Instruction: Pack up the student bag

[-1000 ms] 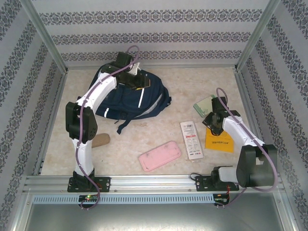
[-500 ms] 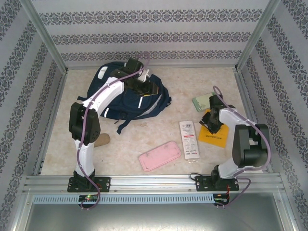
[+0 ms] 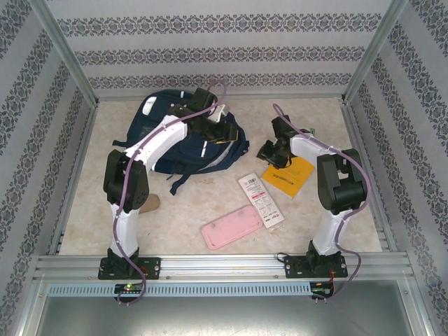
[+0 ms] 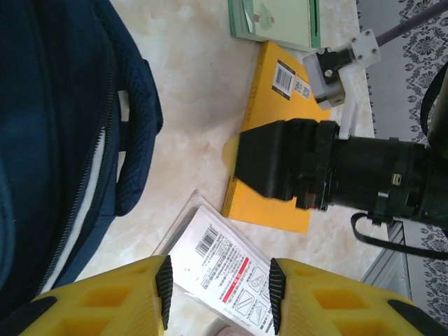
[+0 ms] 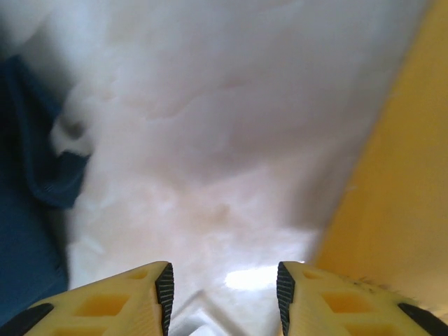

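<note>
Your student bag (image 3: pixel 178 150) lies at the far left of the bench (image 3: pixel 189 203), its back close to the patterned rear wall (image 3: pixel 210 52). The bare room is along the near left, and also at the far right corner. An aluminium rail (image 3: pixel 224 266) closes the near edge.

Your left end effector (image 4: pixel 217 294) hangs over the bag's right-hand edge, its jaws partway apart and holding nothing. Your right end effector (image 5: pixel 224 294) sits low over the bench with the bag's edge on one side and a yellow book (image 3: pixel 290 178) on the other. It is also partly spread and empty. The two arms are near each other at mid-bench, so the gap between them is tight.

A white printed packet (image 3: pixel 261 201) lies tilted just beside the book's left corner. A pink pencil case (image 3: pixel 232 226) is nearer the rail, and a green notebook (image 4: pixel 276 21) lies beyond the book. A small brown object (image 3: pixel 148 204) sits beside the left arm.

The bag is soft navy fabric with a zip line, a padded handle and thin white stripes. The packet is glossy, the book is flat and hard-edged, and the bench is pale and marbled.
</note>
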`<state>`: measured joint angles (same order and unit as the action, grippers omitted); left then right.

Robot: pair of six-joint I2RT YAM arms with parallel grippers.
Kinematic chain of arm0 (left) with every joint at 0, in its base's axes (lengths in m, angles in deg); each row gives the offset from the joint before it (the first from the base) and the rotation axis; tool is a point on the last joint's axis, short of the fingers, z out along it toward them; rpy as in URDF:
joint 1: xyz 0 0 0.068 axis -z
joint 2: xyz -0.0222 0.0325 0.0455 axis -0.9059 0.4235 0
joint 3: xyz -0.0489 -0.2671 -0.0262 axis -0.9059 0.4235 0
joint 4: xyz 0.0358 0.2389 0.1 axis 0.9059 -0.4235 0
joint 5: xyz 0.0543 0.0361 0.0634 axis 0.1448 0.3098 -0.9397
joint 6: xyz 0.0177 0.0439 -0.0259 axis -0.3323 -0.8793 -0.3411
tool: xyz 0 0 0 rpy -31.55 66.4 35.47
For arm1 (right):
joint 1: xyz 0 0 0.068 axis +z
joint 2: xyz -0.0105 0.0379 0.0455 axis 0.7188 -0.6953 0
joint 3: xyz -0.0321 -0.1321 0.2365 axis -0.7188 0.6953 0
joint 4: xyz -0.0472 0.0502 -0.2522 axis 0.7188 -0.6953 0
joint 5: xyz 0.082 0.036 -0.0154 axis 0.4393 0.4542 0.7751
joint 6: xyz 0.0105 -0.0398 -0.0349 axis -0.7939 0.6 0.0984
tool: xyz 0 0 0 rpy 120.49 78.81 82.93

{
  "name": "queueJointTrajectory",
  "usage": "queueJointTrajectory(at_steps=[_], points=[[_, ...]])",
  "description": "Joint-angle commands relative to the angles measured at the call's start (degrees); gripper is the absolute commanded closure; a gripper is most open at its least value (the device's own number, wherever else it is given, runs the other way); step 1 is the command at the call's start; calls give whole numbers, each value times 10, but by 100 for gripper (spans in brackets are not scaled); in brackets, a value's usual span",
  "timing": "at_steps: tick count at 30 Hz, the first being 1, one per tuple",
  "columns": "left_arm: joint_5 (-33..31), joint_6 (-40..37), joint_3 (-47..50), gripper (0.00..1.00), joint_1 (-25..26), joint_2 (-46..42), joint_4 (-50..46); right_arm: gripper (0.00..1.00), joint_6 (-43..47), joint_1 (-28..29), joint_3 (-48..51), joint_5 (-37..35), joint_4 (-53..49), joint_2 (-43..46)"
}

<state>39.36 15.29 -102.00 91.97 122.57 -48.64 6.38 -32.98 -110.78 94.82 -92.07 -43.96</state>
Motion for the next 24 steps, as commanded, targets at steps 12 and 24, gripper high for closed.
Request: queueJointTrajectory(at_steps=[12, 24], points=[[-27, 27, -121, 53, 87, 151, 40, 44, 3, -101, 192, -84, 48, 224], [-18, 39, -236, 47, 130, 273, 41, 46, 16, -155, 227, -110, 31, 198]])
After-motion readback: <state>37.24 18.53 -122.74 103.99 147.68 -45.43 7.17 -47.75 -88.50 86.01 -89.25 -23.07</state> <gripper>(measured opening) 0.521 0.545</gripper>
